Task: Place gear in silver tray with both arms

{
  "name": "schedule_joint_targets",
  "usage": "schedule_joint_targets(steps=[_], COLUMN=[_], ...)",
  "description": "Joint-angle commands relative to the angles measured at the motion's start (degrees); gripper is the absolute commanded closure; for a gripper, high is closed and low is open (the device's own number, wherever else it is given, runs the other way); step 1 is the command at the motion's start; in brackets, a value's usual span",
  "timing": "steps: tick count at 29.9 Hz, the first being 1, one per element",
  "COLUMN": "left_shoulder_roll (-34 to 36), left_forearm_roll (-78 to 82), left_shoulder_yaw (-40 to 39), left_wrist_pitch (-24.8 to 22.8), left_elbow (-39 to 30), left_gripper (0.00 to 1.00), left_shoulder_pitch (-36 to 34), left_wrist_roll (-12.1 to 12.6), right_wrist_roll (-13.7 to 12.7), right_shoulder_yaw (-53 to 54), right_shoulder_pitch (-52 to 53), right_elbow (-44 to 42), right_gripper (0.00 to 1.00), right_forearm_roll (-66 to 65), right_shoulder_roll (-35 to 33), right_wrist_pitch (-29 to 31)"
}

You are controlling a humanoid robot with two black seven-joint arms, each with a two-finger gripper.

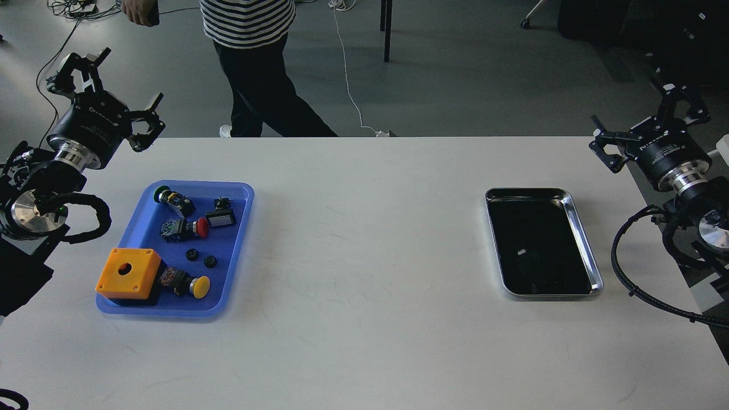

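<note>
Two small black gears point(192, 254) point(210, 261) lie side by side in the middle of the blue tray point(234, 250) on the left of the white table. The silver tray point(584, 239) sits at the right, and its dark mirror bottom holds nothing. My left gripper point(111, 94) hangs open above the table's far left corner, up and left of the blue tray. Off the table's right edge, beyond the silver tray, my right gripper point(643, 124) is also open. Neither holds anything.
The blue tray also holds an orange box point(128, 272), a yellow push button point(199, 286), a red push button point(200, 226), a green-capped switch point(165, 195) and small black parts. A person in a striped shirt point(248, 23) stands behind the table. Black cables point(632, 285) loop by my right arm.
</note>
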Motion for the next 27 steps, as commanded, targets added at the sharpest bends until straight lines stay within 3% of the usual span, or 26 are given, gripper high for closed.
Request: schedule_joint_targets(steps=[1,10,13,18,27], left_shoulder_roll=[-0.4,1.1,5.7,16.2,16.8], left_forearm_roll=[-0.1,0.2,0.8,4.6,5.2], left_shoulder_yaw=[0.0,0.2,1.1,5.1,5.5], left_wrist_pitch=[0.0,0.0,0.0,0.0,0.0], left_elbow=[-0.1,-0.2,-1.7,-11.1,-11.6], left_gripper=[0.01,0.01,0.01,0.01,0.01], left_shoulder_pitch=[0.0,-0.1,0.0,0.8,0.7], left_wrist_roll=[-0.1,0.4,0.7,0.6,0.5], right_wrist_roll=[0.1,0.1,0.1,-0.1,-0.1], right_shoulder_yaw=[0.2,0.6,0.5,0.4,0.4], right_shoulder_pitch=[-0.4,-0.6,-0.6,-0.6,-0.6], right_elbow=[0.0,0.0,0.0,0.0,0.0], right_gripper=[0.00,0.00,0.00,0.00,0.00], right_forearm_roll=[0.0,0.0,0.0,-0.1,-0.1], right_shoulder_roll=[-0.4,-0.5,-0.8,-1.8,-1.8], right_wrist_pitch=[0.0,0.0,0.0,0.0,0.0])
